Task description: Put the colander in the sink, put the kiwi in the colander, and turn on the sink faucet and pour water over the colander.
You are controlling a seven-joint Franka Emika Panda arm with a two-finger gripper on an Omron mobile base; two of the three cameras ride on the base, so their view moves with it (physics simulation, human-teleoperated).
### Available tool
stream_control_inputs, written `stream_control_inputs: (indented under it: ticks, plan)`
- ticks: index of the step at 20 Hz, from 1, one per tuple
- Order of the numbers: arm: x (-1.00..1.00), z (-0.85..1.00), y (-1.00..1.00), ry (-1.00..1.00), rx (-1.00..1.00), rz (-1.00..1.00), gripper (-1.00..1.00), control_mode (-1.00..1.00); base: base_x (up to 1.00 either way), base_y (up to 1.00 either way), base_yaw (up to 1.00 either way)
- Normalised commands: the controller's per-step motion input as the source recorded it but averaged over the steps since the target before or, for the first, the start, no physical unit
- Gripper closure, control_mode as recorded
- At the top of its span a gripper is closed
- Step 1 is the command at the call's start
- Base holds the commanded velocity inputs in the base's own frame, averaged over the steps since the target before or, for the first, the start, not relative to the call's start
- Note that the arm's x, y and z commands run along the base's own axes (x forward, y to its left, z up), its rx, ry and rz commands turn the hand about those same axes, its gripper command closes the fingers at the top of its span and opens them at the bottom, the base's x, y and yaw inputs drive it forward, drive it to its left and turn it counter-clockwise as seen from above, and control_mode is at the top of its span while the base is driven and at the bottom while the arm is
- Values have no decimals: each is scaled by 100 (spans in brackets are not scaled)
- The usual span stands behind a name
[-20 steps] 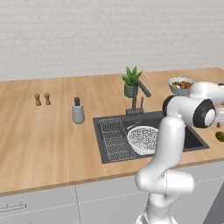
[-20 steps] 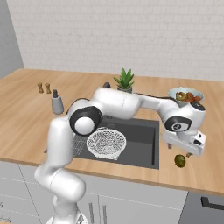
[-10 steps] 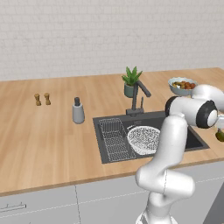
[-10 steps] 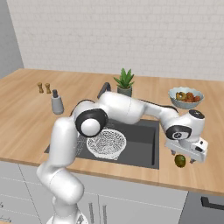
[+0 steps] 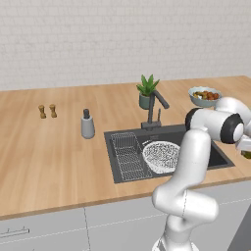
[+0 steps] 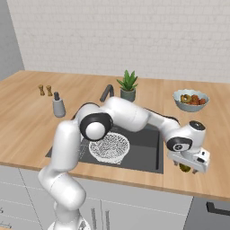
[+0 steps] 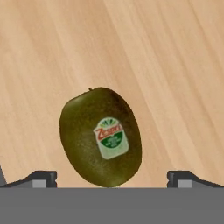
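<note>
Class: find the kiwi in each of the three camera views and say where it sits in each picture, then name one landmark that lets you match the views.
Left base view: kiwi at the far right edge, on the counter past the sink.
Right base view: lower right, under the gripper.
Hand view: centre, between the fingertips, on the counter.
Shared landmark: the wooden counter.

Left base view: from behind the arm on its left, high, angled forward and down, set well back; takes in the long wooden counter, sink and brick wall. Right base view: from behind on the right, same tilt, similar range. The 2 base views share the sink, colander, faucet and fruit bowl. Hand view: very close, looking straight down at the counter with the kiwi large in frame, the same kiwi seen small in the right base view.
</note>
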Motion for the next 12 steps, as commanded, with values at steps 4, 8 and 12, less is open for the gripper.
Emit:
stream_control_inputs:
  ticks: [4,8,12]
  plan:
    - [2,-13,0,0,0,2,-100,-100,0,0,0]
    - [9,-1,0,-2,0,0,-100,-100,0,0,0]
    - [21,0,0,0,0,1,-100,-100,0,0,0]
